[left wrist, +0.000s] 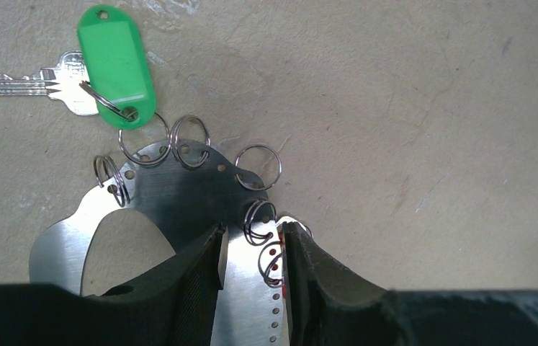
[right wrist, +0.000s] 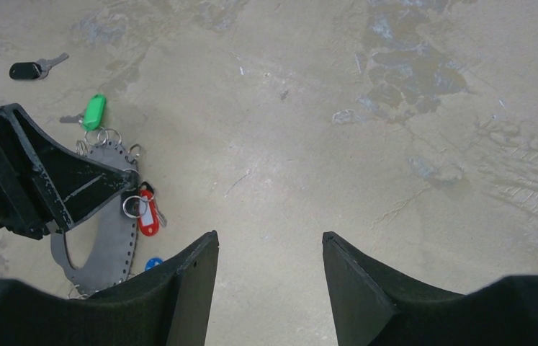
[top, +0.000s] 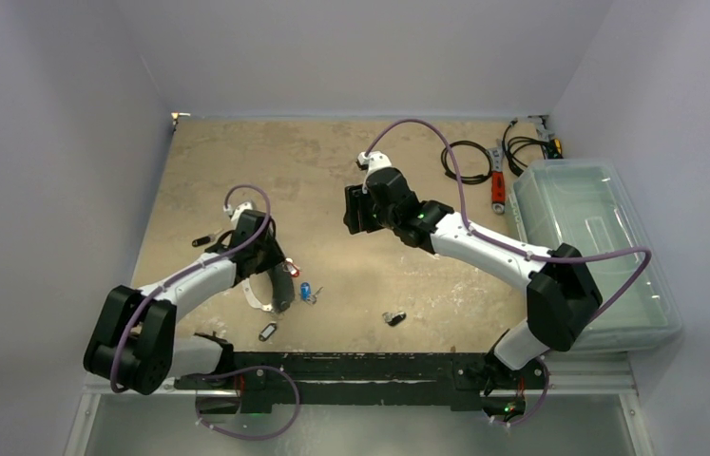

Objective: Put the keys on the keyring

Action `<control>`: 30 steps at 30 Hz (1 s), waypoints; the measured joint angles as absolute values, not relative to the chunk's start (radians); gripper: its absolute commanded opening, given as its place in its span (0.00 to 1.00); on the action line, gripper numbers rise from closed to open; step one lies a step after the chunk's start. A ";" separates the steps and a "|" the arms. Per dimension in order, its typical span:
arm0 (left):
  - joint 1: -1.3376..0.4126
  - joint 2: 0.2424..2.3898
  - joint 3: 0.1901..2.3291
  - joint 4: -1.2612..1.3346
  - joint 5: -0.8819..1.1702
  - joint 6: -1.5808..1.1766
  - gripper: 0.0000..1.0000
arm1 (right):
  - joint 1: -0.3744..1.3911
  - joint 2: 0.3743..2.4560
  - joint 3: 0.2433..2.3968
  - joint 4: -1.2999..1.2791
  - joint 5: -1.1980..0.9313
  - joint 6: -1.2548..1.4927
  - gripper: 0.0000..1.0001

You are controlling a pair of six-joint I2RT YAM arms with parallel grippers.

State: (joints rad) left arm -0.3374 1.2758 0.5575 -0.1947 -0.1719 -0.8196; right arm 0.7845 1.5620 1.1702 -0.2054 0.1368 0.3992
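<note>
From above, the left gripper (top: 273, 290) was over the one keyring (top: 256, 302) lying on the table (top: 379, 275), with three black-tagged keys (top: 203, 240) loose nearby. At the left wrist, the jaws stood part open at the keyring's crescent, and one green-tagged key (left wrist: 116, 65) touched a split ring (left wrist: 140, 144). At the right wrist, the right gripper (right wrist: 269, 285) gaped, empty.

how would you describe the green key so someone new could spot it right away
Start at the left arm's tool, which is poised part open over the flat crescent of the keyring. Just past the crescent's far edge, by its split rings, lies the green key. It alone carries a bright green oval tag, unlike the red tag and the black key nearby.
</note>
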 measured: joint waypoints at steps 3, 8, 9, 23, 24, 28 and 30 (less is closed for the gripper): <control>-0.337 1.290 0.558 -0.195 -0.179 -0.820 0.32 | 0.785 1.562 1.170 -0.204 0.134 0.399 0.58; -0.337 1.294 0.545 -0.155 -0.179 -0.820 0.30 | 0.785 1.562 1.170 -0.202 0.127 0.399 0.58; -0.337 1.296 0.541 -0.148 -0.178 -0.819 0.29 | 0.785 1.562 1.170 -0.202 0.125 0.399 0.58; -0.343 1.324 0.529 -0.062 -0.170 -0.819 0.25 | 0.785 1.562 1.170 -0.202 0.105 0.397 0.58; -0.343 1.324 0.529 -0.060 -0.169 -0.819 0.25 | 0.785 1.562 1.170 -0.202 0.104 0.397 0.58; -0.344 1.327 0.528 -0.057 -0.168 -0.819 0.21 | 0.785 1.562 1.170 -0.202 0.093 0.394 0.58; -0.346 1.332 0.528 -0.050 -0.169 -0.819 0.18 | 0.785 1.562 1.170 -0.202 0.087 0.392 0.58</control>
State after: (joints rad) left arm -0.3462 1.3315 0.5278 -0.0502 -0.1688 -0.8192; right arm 0.7845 1.5620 1.1698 -0.2016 0.0872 0.3923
